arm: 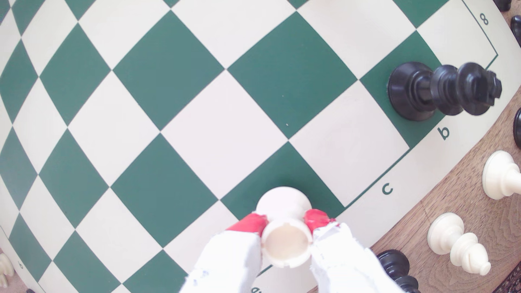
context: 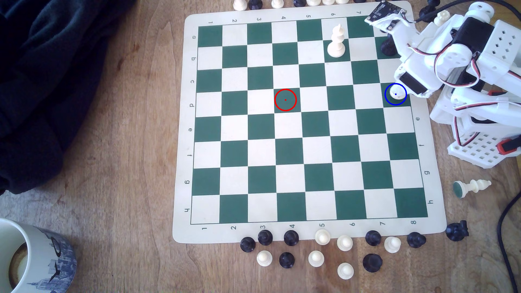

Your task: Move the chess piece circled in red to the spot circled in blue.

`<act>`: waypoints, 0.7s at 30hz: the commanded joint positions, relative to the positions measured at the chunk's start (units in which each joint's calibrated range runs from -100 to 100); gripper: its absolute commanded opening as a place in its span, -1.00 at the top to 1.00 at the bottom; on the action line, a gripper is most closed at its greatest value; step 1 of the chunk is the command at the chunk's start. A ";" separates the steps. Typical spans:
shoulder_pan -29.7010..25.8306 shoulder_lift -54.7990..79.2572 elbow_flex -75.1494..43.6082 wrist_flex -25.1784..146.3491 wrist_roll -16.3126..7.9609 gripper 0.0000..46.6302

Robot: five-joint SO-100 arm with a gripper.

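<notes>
The gripper [arm: 286,222] clamps its red-tipped fingers [arm: 251,222] on the white rook [arm: 286,245], whose base sits on the blue-ringed green square [context: 401,108], apparently awaiting release since placement looks complete.

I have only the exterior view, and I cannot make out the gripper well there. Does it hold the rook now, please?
Observer: Yes. In the wrist view the gripper is shut on the rook, with a red fingertip pressing on each side under its rim.
Operator: Is its base inside one square?
Observer: Yes, the base lies within one green square. I cannot tell whether it touches the board.
Operator: Is the black piece near the arm upright?
Observer: Yes. The black piece stands upright on another green square, apart from the rook.
</notes>
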 commanded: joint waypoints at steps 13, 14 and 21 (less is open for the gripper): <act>-0.45 3.09 3.57 -4.75 0.10 0.99; -0.45 3.17 3.57 -4.83 0.10 0.99; -0.45 4.28 3.66 -4.83 0.39 0.88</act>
